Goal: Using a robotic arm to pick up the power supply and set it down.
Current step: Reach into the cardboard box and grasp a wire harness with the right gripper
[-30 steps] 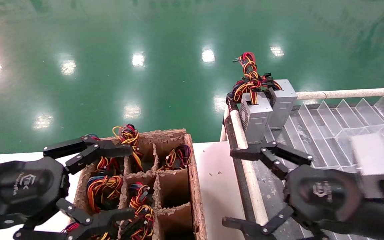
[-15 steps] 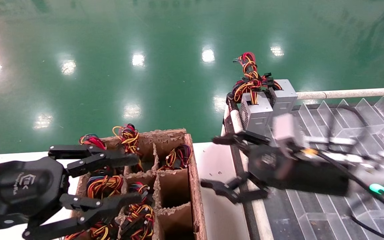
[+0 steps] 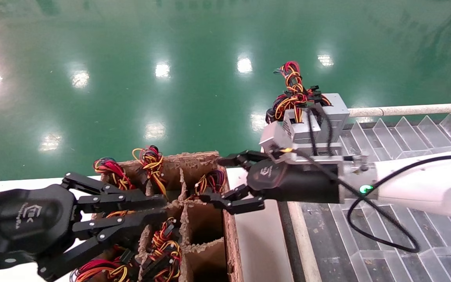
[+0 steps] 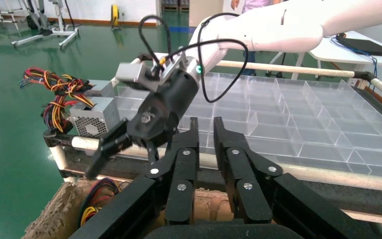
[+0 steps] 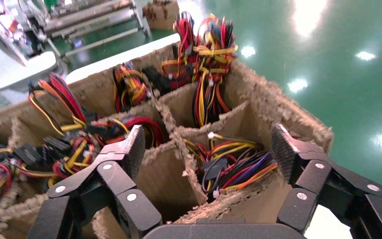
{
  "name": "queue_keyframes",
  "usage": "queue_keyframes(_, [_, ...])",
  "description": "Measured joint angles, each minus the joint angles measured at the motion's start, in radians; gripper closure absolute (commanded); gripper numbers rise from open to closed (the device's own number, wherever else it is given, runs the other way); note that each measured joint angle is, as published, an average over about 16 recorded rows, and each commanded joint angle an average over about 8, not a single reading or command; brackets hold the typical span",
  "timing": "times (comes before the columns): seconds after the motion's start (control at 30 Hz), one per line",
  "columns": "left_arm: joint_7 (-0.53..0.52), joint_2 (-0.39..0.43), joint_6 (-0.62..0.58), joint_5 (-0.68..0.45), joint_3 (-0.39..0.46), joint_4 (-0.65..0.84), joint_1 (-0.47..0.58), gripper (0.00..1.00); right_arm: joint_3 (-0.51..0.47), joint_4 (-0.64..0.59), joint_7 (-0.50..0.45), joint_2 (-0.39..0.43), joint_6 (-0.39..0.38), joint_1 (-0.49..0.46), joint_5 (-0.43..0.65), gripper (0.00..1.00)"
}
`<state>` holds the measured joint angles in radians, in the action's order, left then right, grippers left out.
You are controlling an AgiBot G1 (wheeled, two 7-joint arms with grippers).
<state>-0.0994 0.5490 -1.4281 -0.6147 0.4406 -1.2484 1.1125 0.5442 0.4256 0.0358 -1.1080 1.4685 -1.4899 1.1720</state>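
**Right gripper spread over the divider box, nothing held**

- Right gripper: centre of the head frame, on the white robotic arm that reaches in from the right edge. Fingers spread wide, empty. It hangs over the far right cell of the cardboard divider box.
- Right wrist view confirms it: both fingers straddle that cell, with the wire bundle of a power supply lying between them, below the tips. No contact visible.
- Left gripper: lower left of the head frame, over the left side of the same box. Fingers nearly together, a narrow gap showing; nothing between them in the left wrist view.
- Power supplies: several sit down in the box cells, mostly only their coloured wires visible. Two more grey units stand upright at the far left corner of the clear compartment tray, upper right of centre in the head frame, wires sticking up. The vented side of one shows in the left wrist view.
- The tray is to the right of the box, with a strip of white table between them.
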Motion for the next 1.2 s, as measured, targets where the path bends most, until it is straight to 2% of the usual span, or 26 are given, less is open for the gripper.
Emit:
queue_keyframes(0.27, [0.0, 0.0, 0.0, 0.0, 0.0, 0.0, 0.0, 1.0, 0.029, -0.06, 0.031, -0.039, -0.001, -0.036, 0.043, 1.0])
queue_keyframes(0.6, [0.0, 0.0, 0.0, 0.0, 0.0, 0.0, 0.0, 1.0, 0.075, -0.029, 0.057, -0.069, 0.007, -0.099, 0.117, 1.0])
queue_keyframes(0.77, [0.0, 0.0, 0.0, 0.0, 0.0, 0.0, 0.0, 1.0, 0.103, 0.006, 0.054, -0.082, 0.004, -0.144, 0.165, 0.71])
queue_keyframes(0.9, [0.0, 0.0, 0.0, 0.0, 0.0, 0.0, 0.0, 1.0, 0.125, 0.032, 0.041, -0.089, 0.001, -0.182, 0.204, 0.3])
queue_keyframes(1.03, [0.0, 0.0, 0.0, 0.0, 0.0, 0.0, 0.0, 1.0, 0.15, 0.055, 0.021, -0.099, 0.0, -0.221, 0.246, 0.05])
queue_keyframes(1.07, [0.0, 0.0, 0.0, 0.0, 0.0, 0.0, 0.0, 1.0, 0.156, 0.06, 0.015, -0.102, 0.0, -0.23, 0.257, 0.01])
queue_keyframes(1.2, [0.0, 0.0, 0.0, 0.0, 0.0, 0.0, 0.0, 1.0, 0.184, 0.076, -0.01, -0.118, 0.005, -0.266, 0.301, 0.0])
